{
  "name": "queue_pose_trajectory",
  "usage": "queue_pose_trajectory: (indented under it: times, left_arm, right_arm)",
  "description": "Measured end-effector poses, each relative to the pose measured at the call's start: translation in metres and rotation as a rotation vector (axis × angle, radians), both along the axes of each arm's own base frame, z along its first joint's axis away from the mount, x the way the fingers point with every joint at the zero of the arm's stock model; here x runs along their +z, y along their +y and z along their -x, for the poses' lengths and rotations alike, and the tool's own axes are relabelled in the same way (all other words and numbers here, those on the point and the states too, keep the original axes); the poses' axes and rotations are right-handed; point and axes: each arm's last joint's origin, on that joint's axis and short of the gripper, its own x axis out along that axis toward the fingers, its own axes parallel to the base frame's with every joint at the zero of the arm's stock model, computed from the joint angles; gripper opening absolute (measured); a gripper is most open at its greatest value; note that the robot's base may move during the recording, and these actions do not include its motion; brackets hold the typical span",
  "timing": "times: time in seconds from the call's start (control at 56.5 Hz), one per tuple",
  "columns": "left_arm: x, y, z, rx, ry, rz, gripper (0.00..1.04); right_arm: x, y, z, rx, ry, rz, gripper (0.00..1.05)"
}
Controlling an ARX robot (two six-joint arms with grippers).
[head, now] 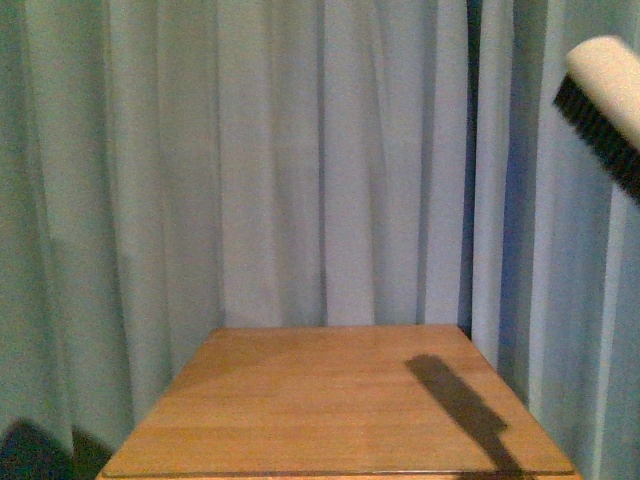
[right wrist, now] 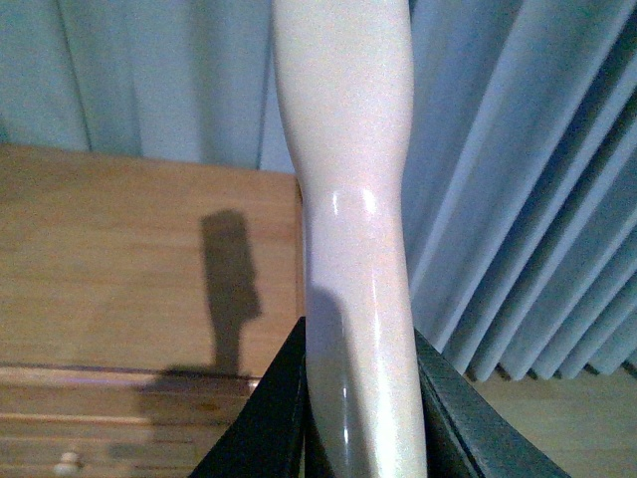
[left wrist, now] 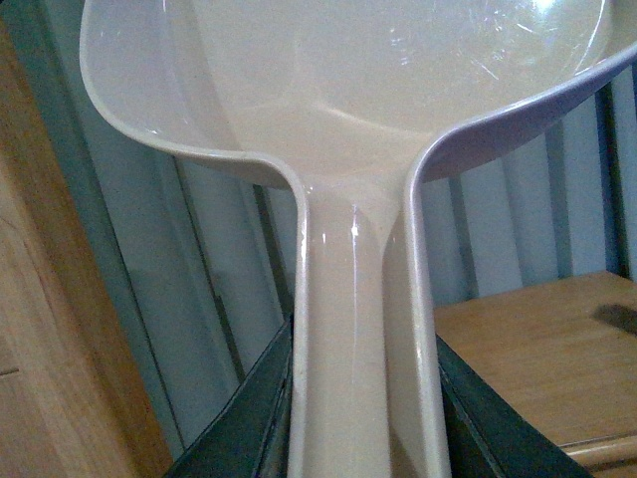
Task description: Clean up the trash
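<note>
The white paper trash is not in any view. My left gripper (left wrist: 363, 418) is shut on the handle of the beige plastic dustpan (left wrist: 348, 90), whose empty scoop fills the upper part of the left wrist view. My right gripper (right wrist: 358, 408) is shut on the cream handle of the brush (right wrist: 348, 179). The brush head (head: 605, 100), cream with black bristles, shows high at the right edge of the front view, well above the wooden table (head: 330, 400). Neither gripper shows in the front view.
Pale blue-grey curtains (head: 300, 160) hang behind and beside the table. The brush casts a dark shadow (head: 460, 400) on the table's right part. The table edge also shows in the right wrist view (right wrist: 119, 259) and the left wrist view (left wrist: 537, 358).
</note>
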Motion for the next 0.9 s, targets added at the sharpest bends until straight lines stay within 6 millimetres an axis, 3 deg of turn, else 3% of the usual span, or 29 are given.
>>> queue_pose_trajectory:
  times: [0.106, 0.337, 0.638, 0.903]
  left_arm:
    - [0.000, 0.000, 0.000, 0.000, 0.000, 0.000, 0.28]
    - [0.000, 0.000, 0.000, 0.000, 0.000, 0.000, 0.28]
    - [0.000, 0.000, 0.000, 0.000, 0.000, 0.000, 0.28]
    - [0.000, 0.000, 0.000, 0.000, 0.000, 0.000, 0.28]
  right_arm:
    - [0.009, -0.007, 0.029, -0.019, -0.072, -0.013, 0.21]
    - [0.014, -0.013, 0.072, -0.022, -0.152, -0.047, 0.21]
    - [-0.003, -0.010, 0.073, -0.019, -0.155, -0.005, 0.21]
    - [-0.003, -0.013, 0.074, -0.050, -0.153, -0.004, 0.21]
